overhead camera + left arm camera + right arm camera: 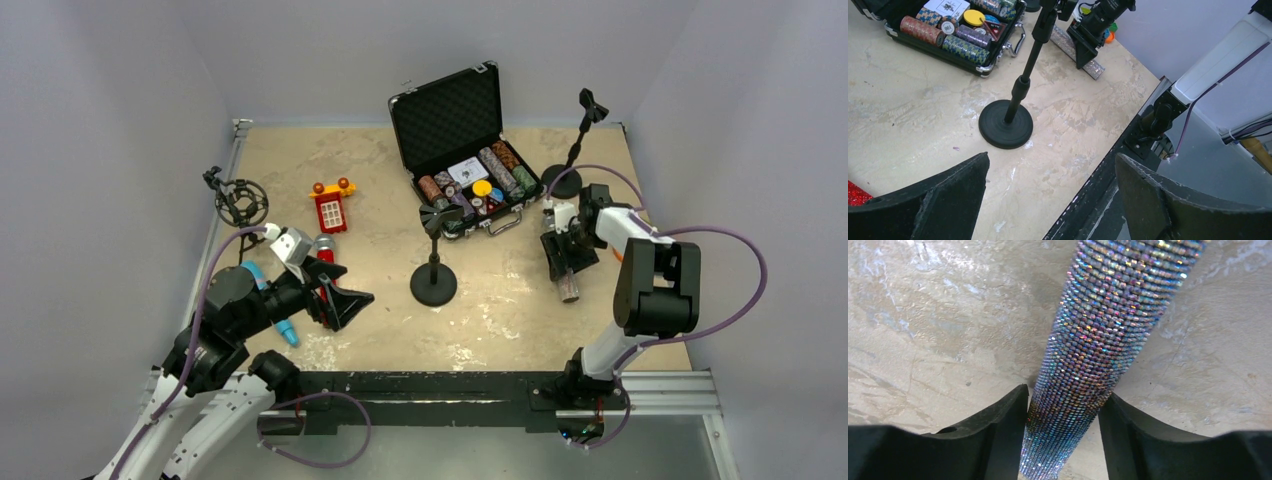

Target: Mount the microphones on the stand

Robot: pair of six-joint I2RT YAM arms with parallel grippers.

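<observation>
My right gripper (pixel 566 262) is shut on the silver glitter microphone (pixel 1108 325), its fingers (pixel 1003 415) pressed to both sides of the handle close to the table; the microphone's lower end (pixel 570 292) pokes out below the gripper. My left gripper (pixel 342 300) is open and empty above the table's front left. The red glitter microphone (pixel 324 250) lies just behind it, mostly hidden; a red sliver shows in the left wrist view (pixel 855 192). The light-blue microphone (pixel 286 330) lies under my left arm. A black round-base stand (pixel 433 285) with a clip on top stands mid-table.
A second tall stand (pixel 563 180) stands at the back right, behind my right gripper. A black shock-mount stand (pixel 236 200) is at the far left. A small red toy phone (pixel 331 208) lies mid-left. An open black case (pixel 445 110) of poker chips sits at the back centre.
</observation>
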